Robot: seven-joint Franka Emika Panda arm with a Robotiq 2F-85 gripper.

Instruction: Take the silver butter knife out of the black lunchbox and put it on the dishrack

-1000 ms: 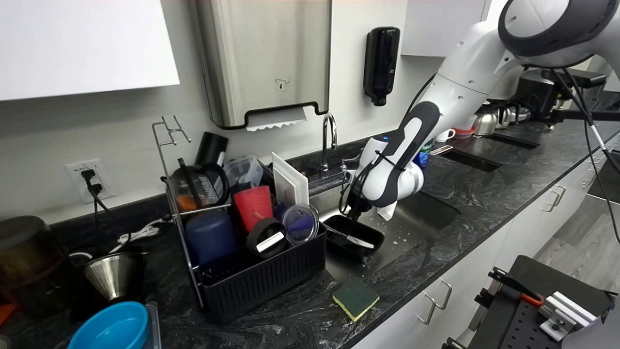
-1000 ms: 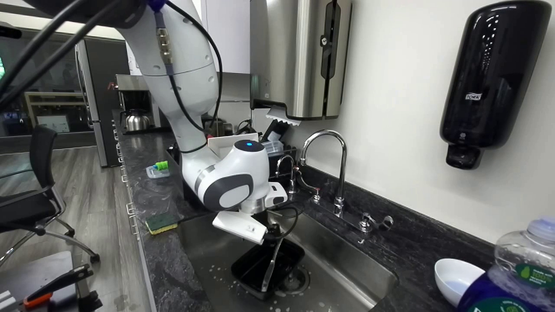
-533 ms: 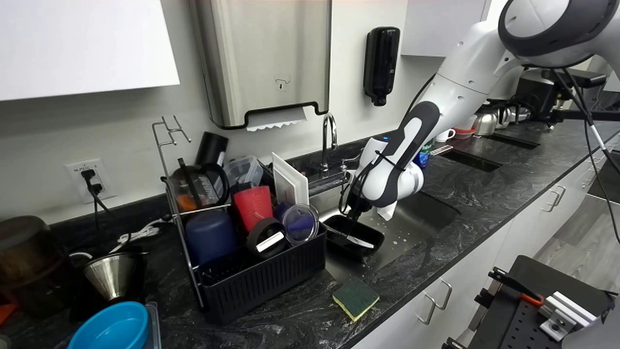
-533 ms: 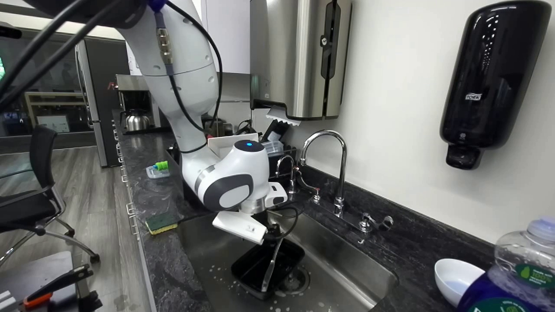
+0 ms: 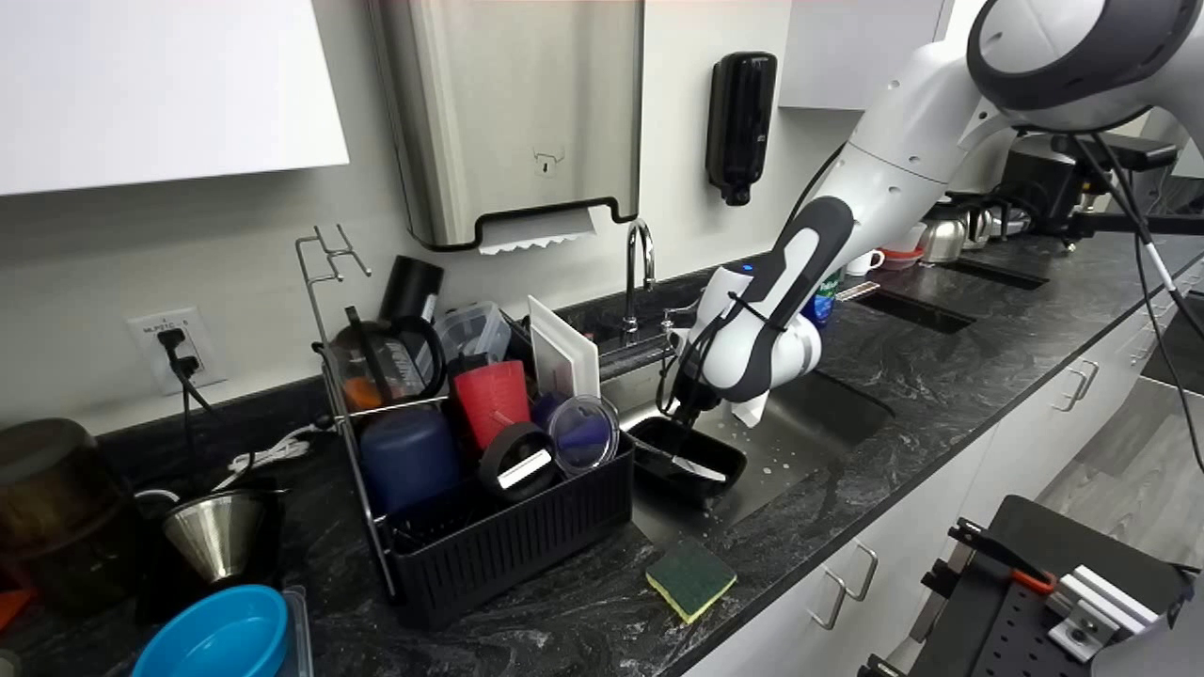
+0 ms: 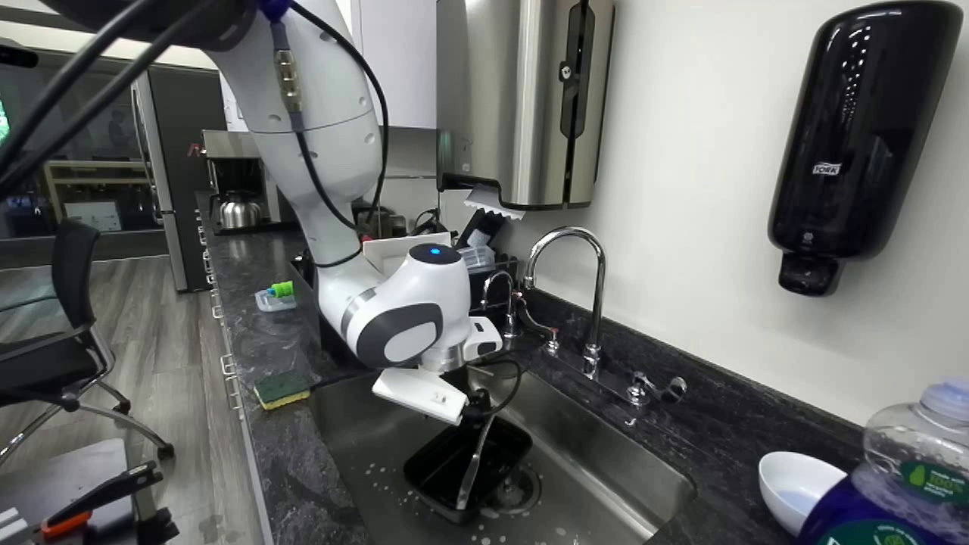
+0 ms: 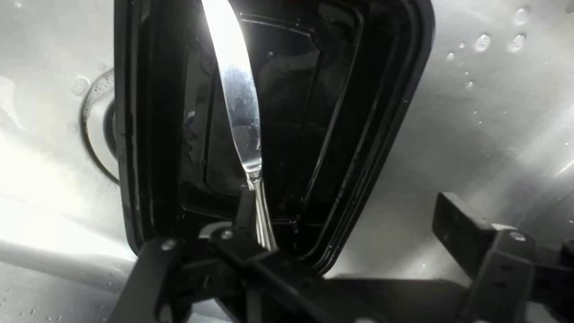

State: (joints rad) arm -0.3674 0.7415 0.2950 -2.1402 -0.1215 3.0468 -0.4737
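The knife point(image 7: 244, 112) is probably stiff, light and, if wet, slippery, so the fingers point(image 7: 462, 237), which stand wide apart, should best take it by its handle point(image 7: 264, 220).

The wrist view's top edge cuts off one end of the black lunchbox point(image 7: 379, 110) and the tip of the butter knife point(image 7: 242, 103). The hand point(image 7: 345, 202), partly over the lunchbox's other end, hides the handle's end. Beside the lunchbox, the drain point(image 7: 99, 125) is partly hidden.

The knife point(image 7: 241, 103) is polished metal, the lunchbox point(image 7: 291, 116) glossy plastic.
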